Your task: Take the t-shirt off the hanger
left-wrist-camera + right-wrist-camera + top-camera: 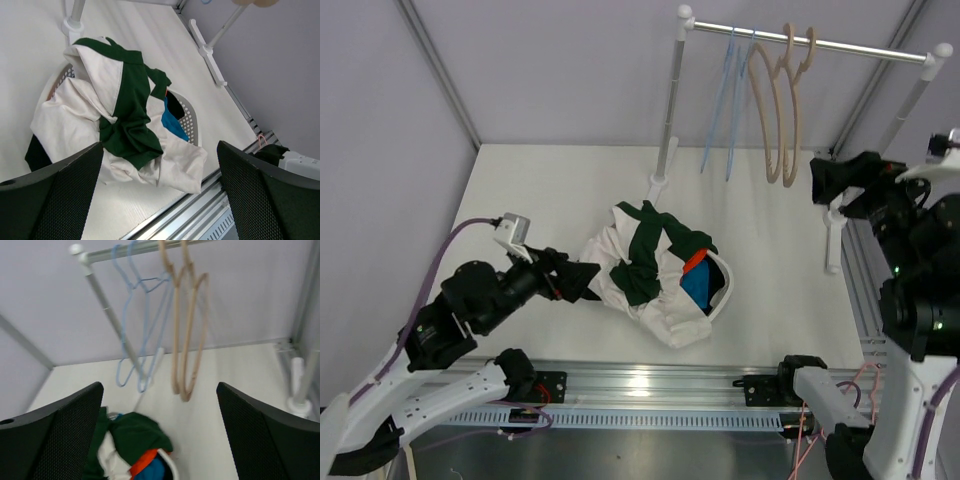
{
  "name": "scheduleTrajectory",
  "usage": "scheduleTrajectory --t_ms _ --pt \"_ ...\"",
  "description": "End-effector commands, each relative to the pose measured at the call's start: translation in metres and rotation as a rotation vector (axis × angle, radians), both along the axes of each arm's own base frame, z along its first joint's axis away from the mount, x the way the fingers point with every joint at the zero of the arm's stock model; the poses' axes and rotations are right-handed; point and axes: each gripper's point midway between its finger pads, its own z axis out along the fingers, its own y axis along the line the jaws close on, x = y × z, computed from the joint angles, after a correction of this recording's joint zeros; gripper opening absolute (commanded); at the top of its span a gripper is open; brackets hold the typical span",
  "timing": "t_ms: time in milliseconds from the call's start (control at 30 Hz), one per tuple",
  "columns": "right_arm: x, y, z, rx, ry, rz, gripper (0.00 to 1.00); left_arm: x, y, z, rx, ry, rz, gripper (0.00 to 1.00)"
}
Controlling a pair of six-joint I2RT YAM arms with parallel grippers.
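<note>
T-shirt (645, 265), cream with green panels, is in neither gripper. Left gripper (578, 280) has its jaws apart and empty, just at the garment's 9 o'clock. Right gripper (832, 182) is likewise spread, well off at its 2 o'clock. The garment lies crumpled over a white perforated basket (725, 290) at mid-table. The table (520, 190) is white and matte. The rack (810, 42) at 12 to 1 o'clock carries two blue hangers (720, 110) and two wooden hangers (792, 120). The walls (540, 60) are pale grey.
</note>
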Motion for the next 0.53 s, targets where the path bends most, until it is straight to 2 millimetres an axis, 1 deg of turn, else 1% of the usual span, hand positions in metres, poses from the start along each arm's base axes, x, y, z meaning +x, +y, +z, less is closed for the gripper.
scheduleTrajectory --t_ms 0,33,67,100,133,167,200,233,267,333,367,467,500 --pt "-0.011 0.038 -0.018 0.115 0.003 0.197 1.0 -0.01 0.023 0.015 0.017 -0.04 0.019 1.0" --pt "-0.021 0.04 -0.033 0.133 0.015 0.201 0.99 -0.011 0.029 0.016 0.013 -0.047 0.034 0.99" --pt "-0.026 0.042 -0.041 0.141 0.021 0.207 1.0 -0.013 0.033 0.014 0.02 -0.045 0.041 0.99" --pt "-0.032 0.043 -0.05 0.139 0.033 0.217 1.0 -0.017 0.04 0.017 0.005 -0.058 0.05 0.99" --pt "-0.038 0.045 -0.066 0.141 0.057 0.226 0.99 -0.018 0.043 0.017 0.004 -0.059 0.053 0.99" --pt "-0.04 0.046 -0.076 0.141 0.076 0.228 1.0 -0.019 0.047 0.014 0.009 -0.054 0.065 1.0" --pt "-0.043 0.046 -0.088 0.142 0.103 0.227 1.0 -0.022 0.052 0.015 -0.002 -0.062 0.07 0.99" --pt "-0.048 0.047 -0.094 0.143 0.111 0.234 0.99 -0.023 0.054 0.014 -0.002 -0.061 0.075 0.99" --pt "-0.047 0.048 -0.111 0.148 0.15 0.238 0.99 -0.024 0.057 0.011 0.005 -0.054 0.083 0.99" --pt "-0.049 0.05 -0.128 0.151 0.197 0.243 1.0 -0.026 0.061 0.01 0.002 -0.052 0.09 1.0" --pt "-0.051 0.049 -0.141 0.153 0.226 0.238 1.0 -0.026 0.063 0.009 0.002 -0.048 0.095 1.0" --pt "-0.052 0.05 -0.158 0.141 0.279 0.247 0.99 -0.027 0.065 0.008 0.001 -0.041 0.101 0.99" --pt "-0.052 0.049 -0.16 0.138 0.284 0.239 1.0 -0.027 0.065 0.006 0.005 -0.037 0.104 0.99"
